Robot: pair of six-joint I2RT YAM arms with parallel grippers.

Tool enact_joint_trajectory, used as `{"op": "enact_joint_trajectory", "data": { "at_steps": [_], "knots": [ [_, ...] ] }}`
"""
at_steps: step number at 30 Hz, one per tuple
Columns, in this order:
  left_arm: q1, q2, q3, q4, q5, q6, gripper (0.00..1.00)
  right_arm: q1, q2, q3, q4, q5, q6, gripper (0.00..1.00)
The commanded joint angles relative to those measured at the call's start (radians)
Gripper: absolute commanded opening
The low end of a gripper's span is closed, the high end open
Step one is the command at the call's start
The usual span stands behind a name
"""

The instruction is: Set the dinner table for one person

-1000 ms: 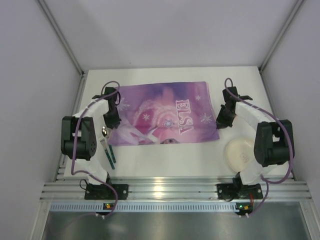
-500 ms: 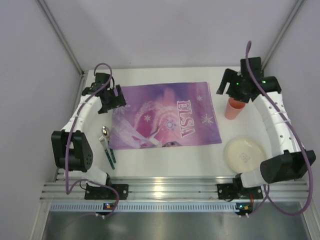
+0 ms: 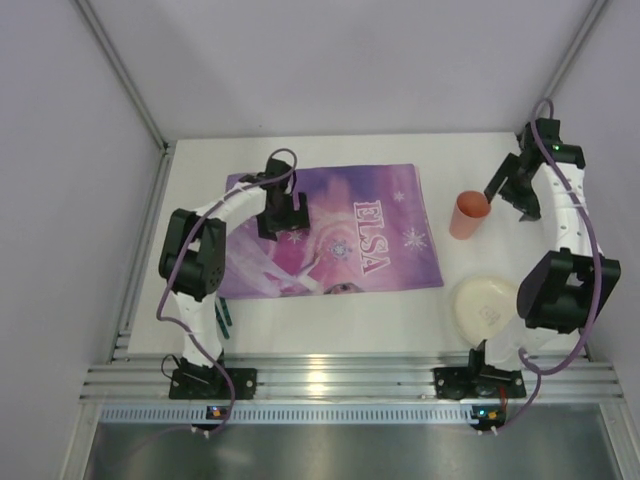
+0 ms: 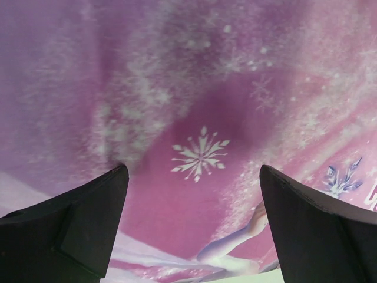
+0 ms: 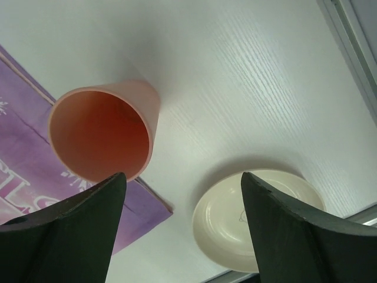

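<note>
The dinner table [image 3: 330,315] is a white top edged with silver rails. On it lies a purple "ELSA" placemat [image 3: 345,235]. My left gripper [image 3: 283,213] hangs open over the mat's left half. In the left wrist view the left gripper [image 4: 193,171] has only the mat's white snowflake [image 4: 200,158] between its fingers. A pink cup [image 3: 468,214] stands upright just right of the mat. A cream plate [image 3: 484,308] lies nearer the front. My right gripper [image 3: 514,190] is open, right of the cup and apart from it. The right wrist view shows the right gripper [image 5: 182,175] above the cup [image 5: 103,132] and plate [image 5: 253,221].
Green-handled cutlery [image 3: 222,319] lies left of the mat's front corner, mostly hidden under my left arm. Aluminium rails [image 3: 340,380] run along the near edge. Grey walls close in both sides and the back.
A second ago both grippers were down at the mat's side edges. Both have opened, and the right has lifted. The left swung over the mat; the right moved to the far right, uncovering the cup.
</note>
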Motion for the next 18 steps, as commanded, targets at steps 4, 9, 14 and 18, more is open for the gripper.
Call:
{"op": "enact_joint_trajectory", "data": {
  "at_steps": [4,9,14,18],
  "knots": [
    [-0.05,0.059,0.019,0.064,0.046,-0.053,0.98,-0.015,0.029,-0.028,0.03,0.037,-0.01,0.77],
    [-0.079,0.106,0.022,0.084,0.064,-0.054,0.98,-0.015,0.06,-0.107,0.148,-0.049,0.007,0.74],
    [-0.116,0.151,0.071,0.069,0.061,-0.022,0.98,-0.012,0.121,-0.125,0.207,-0.086,0.036,0.7],
    [-0.12,0.145,0.083,0.05,0.045,-0.008,0.97,-0.008,0.163,-0.11,0.218,-0.083,0.031,0.54]
  ]
}}
